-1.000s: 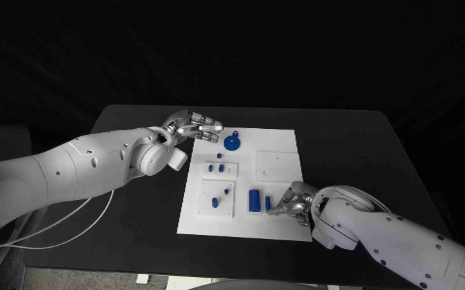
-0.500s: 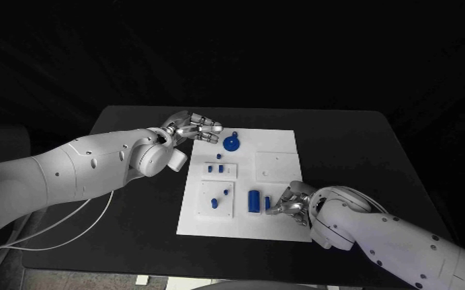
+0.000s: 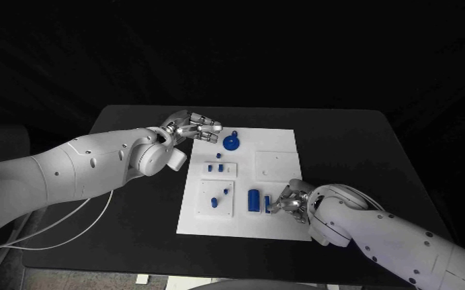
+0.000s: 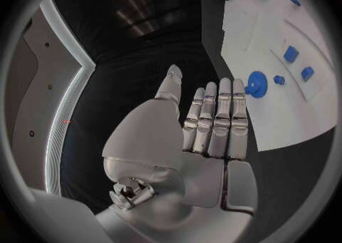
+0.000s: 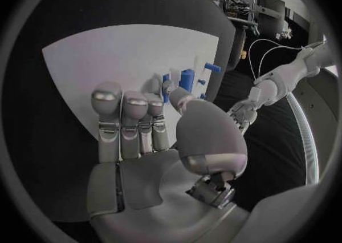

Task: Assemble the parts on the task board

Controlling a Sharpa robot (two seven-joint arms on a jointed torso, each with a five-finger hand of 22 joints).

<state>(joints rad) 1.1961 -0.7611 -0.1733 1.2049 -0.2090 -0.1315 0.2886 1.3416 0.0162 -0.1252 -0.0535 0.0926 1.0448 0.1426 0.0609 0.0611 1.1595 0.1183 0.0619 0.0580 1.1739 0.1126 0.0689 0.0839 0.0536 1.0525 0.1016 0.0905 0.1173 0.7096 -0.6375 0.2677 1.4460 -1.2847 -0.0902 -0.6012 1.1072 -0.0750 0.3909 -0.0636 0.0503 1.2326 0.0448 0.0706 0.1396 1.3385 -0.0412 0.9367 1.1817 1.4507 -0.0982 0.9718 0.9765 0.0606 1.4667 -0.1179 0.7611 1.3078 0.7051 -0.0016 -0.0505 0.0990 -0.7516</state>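
The white task board (image 3: 276, 162) lies mid-table. A round blue disc (image 3: 232, 143) sits near its far left corner, also in the left wrist view (image 4: 256, 84). My left hand (image 3: 195, 127) hovers just left of that disc with its fingers straight and nothing in them (image 4: 210, 123). A blue cylinder (image 3: 255, 200) and a small blue bar (image 3: 267, 202) stand near the board's near edge. My right hand (image 3: 289, 201) is right beside the bar, fingers curled. Its thumb tip is close against the bar (image 5: 165, 83); whether it touches, I cannot tell.
Two small blue blocks (image 3: 215, 167) sit on a raised white tile left of centre. Two blue pegs (image 3: 214, 202) stand in another tile below it. A bare white tile (image 3: 276, 162) lies on the board's right half. Black table (image 3: 368, 149) surrounds the board.
My right hand has barely moved, still beside the small blue bar. The left hand has stayed where it was.
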